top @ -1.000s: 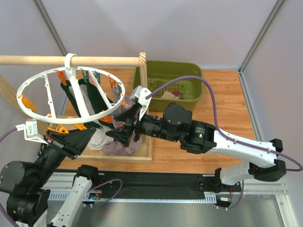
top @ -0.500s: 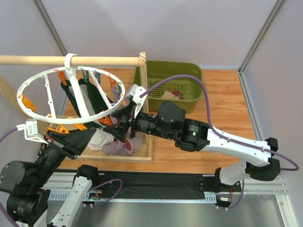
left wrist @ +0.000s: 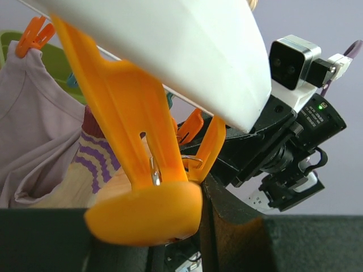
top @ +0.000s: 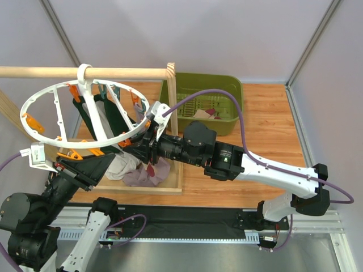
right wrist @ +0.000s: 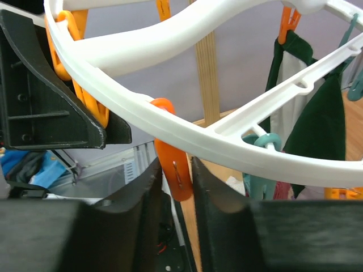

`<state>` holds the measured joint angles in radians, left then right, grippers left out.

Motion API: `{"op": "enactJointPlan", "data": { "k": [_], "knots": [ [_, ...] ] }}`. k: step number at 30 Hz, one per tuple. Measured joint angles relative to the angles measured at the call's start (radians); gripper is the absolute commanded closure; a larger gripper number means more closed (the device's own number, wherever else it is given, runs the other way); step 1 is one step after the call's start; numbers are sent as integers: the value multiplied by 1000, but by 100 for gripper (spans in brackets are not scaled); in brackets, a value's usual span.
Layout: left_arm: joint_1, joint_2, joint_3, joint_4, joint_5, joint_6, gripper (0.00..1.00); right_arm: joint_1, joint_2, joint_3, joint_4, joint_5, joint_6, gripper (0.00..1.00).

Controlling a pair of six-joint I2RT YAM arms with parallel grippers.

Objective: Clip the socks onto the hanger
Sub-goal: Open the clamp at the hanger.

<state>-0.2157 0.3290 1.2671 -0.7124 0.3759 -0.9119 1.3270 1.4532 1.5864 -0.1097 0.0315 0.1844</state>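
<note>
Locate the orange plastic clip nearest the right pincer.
In the right wrist view, that orange plastic clip hangs under the white plastic wheel-shaped hanger's rim, between the right pincer's two black fingers, with a teal clip to its right.

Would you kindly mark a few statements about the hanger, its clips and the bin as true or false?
1. The hanger hangs on the wooden rod. True.
2. The green bin stands left of the hanger. False: it stands to the right.
3. The right pincer pinches an orange clip under the ring. True.
4. Every clip on the hanger is orange. False: a teal clip hangs there too.
5. The left pincer holds a sock. False: it grips a second orange clip.
</note>
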Motion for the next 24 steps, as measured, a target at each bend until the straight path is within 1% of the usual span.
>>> {"op": "enactJointPlan", "data": {
  "k": [1, 2, 4, 5, 6, 7, 9, 10, 12, 13, 21, 24],
  "knots": [
    [0, 0, 0, 0, 0, 0, 100, 0, -1, -3, 5, -3, -1, 80],
    [0, 0, 0, 0, 0, 0, 100, 0, -1, -4, 9, -6, 2, 87],
    [0, 0, 0, -1, 1, 0, 100, 0, -4, -13, 22, -18, 9, 94],
    [0, 0, 0, -1, 0, -1, 100, 0, -6, -17, 25, -24, 11, 100],
    [0, 0, 0, -2, 0, -1, 100, 0, -8, -18, 24, -28, 14, 100],
    [0, 0, 0, -1, 1, -2, 98, 0, -9, -18, 24, -31, 15, 100],
    [0, -2, 0, -2, 1, -3, 88, 0, -11, -18, 23, -33, 21, 100],
    [0, -3, 0, -4, 0, -5, 76, 0, -14, -18, 20, -33, 26, 100],
    [0, -12, 0, -18, 0, -11, 62, 0, -18, -18, 8, -33, 37, 100],
    [0, -20, 0, -27, 0, -14, 53, -1, -21, -17, -4, -29, 42, 100],
    [3, -115, -30, -77, 63, -72, 49, -2, -43, 46, -144, 35, 79, 100],
    [43, -123, -22, -115, 100, -90, 47, -2, -50, 71, -188, 57, 81, 100]
  ]
}}
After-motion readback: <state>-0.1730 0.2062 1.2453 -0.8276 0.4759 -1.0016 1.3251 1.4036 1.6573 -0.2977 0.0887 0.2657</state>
